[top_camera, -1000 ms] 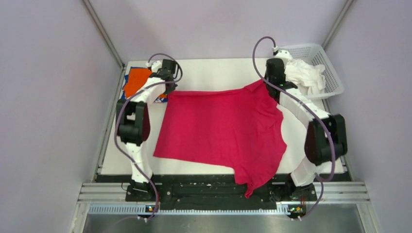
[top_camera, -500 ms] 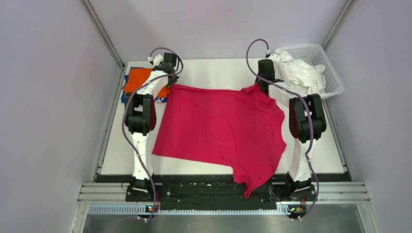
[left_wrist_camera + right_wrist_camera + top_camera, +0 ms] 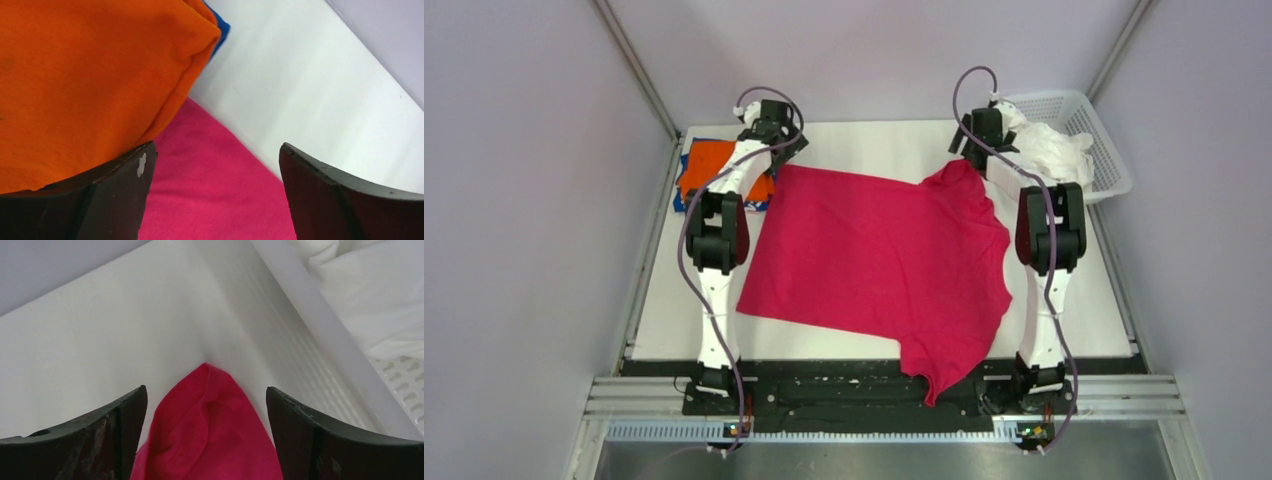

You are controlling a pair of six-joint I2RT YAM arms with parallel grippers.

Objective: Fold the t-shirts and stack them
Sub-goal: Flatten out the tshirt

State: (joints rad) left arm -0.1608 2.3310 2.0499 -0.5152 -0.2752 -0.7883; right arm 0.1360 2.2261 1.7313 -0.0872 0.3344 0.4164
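Where left gripper (image 3: 216, 154) gapes, magenta t-shirt (image 3: 874, 260) corner below, right gripper (image 3: 206, 394) likewise

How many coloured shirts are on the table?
3. The red shirt lies spread in the middle; the orange shirt sits folded at the far left, on the blue shirt peeking out beneath. More may hide underneath.

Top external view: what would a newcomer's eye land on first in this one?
The magenta-red t-shirt spread across the middle of the table, one end hanging over the near edge. Next, the left gripper and right gripper, both open over its far corners. A folded orange t-shirt lies far left, a white basket of white cloth far right.
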